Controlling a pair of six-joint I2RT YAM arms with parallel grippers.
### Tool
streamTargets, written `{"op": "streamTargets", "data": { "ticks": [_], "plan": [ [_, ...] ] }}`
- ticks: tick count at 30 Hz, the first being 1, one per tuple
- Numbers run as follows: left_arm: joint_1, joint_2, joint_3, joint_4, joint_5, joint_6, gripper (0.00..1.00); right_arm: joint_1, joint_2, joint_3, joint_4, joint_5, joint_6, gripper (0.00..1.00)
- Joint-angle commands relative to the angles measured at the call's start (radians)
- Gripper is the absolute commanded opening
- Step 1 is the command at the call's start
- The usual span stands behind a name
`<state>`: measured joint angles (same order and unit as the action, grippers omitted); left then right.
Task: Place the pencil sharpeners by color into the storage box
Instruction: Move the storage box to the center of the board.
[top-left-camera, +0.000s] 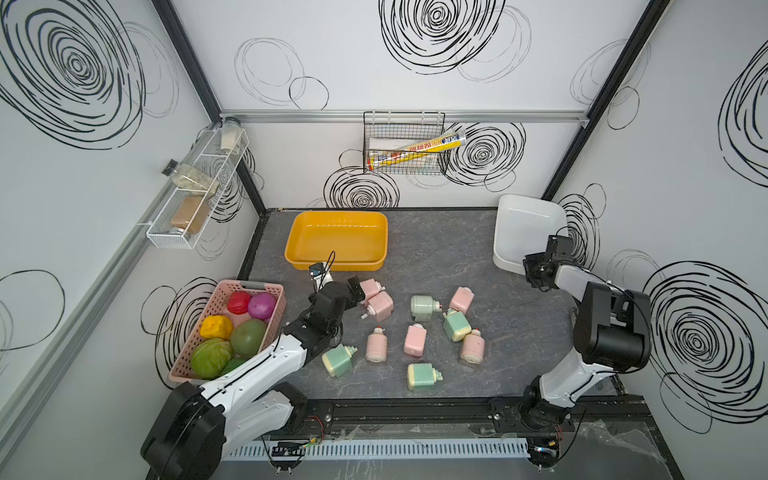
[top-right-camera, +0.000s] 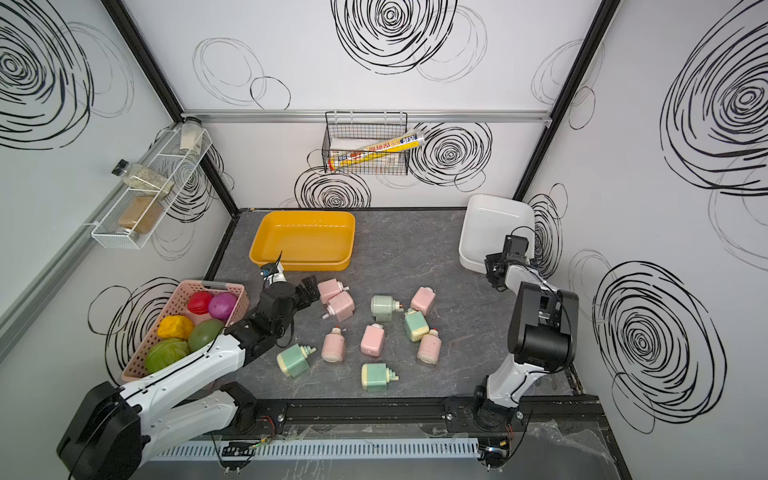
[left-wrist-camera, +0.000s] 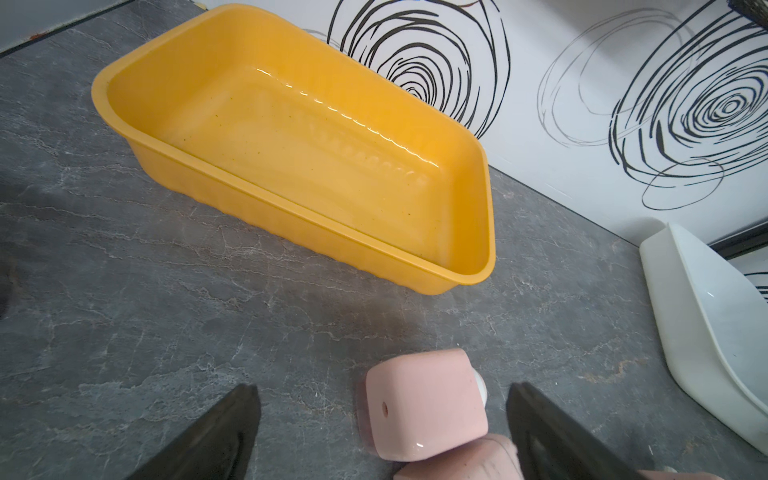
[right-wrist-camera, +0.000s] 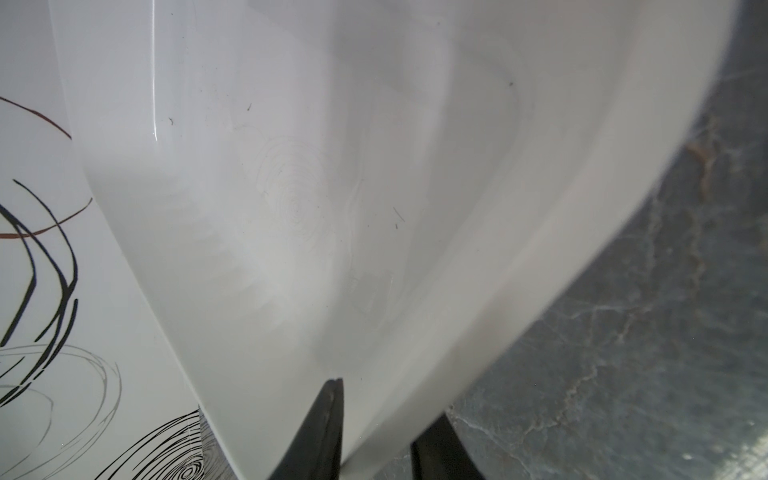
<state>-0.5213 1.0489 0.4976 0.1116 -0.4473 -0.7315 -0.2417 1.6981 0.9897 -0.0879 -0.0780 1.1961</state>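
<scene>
Bench: grey marbled bench (top-left-camera: 498, 249), walled in by white panels with black swirls.
Yellow box (top-left-camera: 338, 239): empty.
Pencil sharpeners (top-left-camera: 415, 340): all ten lie loose on the bench on the robot's side of the yellow box; none is stored.
Left hand (left-wrist-camera: 382, 390): wide, with its jaws either side of the pink sharpener (left-wrist-camera: 424, 407) nearest the yellow box.
Right hand (right-wrist-camera: 382, 415): narrow, astride the rim of the white box (top-left-camera: 525, 224), which seems tipped against the wall, well apart from the yellow box. Whether the hand pinches the rim I cannot tell.
Risk, left: a second pink sharpener (left-wrist-camera: 457, 461) touches the first, so closing may catch or shove it and twist the grasp.
Risk, right: the thin glossy rim may slip, and the tipped box may drop.
</scene>
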Motion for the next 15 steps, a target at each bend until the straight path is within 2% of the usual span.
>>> {"op": "streamTargets", "data": {
  "ticks": [1,3,5,6,11,15],
  "plan": [
    [0.01,-0.009,0.009,0.007,-0.018,-0.01,0.99,0.0,-0.025,-0.005,-0.025,0.031,0.0,0.25],
    [0.01,-0.01,0.009,0.005,-0.018,-0.011,0.99,0.0,-0.03,-0.008,-0.028,0.037,-0.002,0.22],
    [0.01,-0.012,0.007,0.003,-0.018,-0.014,0.99,-0.001,-0.036,-0.011,-0.029,0.039,-0.004,0.12],
    [0.012,-0.012,0.007,0.003,-0.019,-0.013,0.99,-0.001,-0.038,-0.013,-0.032,0.041,-0.003,0.11],
    [0.014,-0.016,0.004,0.002,-0.016,-0.017,0.99,-0.001,-0.059,-0.02,-0.038,0.049,-0.009,0.1],
    [0.015,-0.021,0.002,-0.002,-0.016,-0.017,0.99,-0.001,-0.091,-0.036,-0.035,0.083,-0.033,0.05]
  ]
}}
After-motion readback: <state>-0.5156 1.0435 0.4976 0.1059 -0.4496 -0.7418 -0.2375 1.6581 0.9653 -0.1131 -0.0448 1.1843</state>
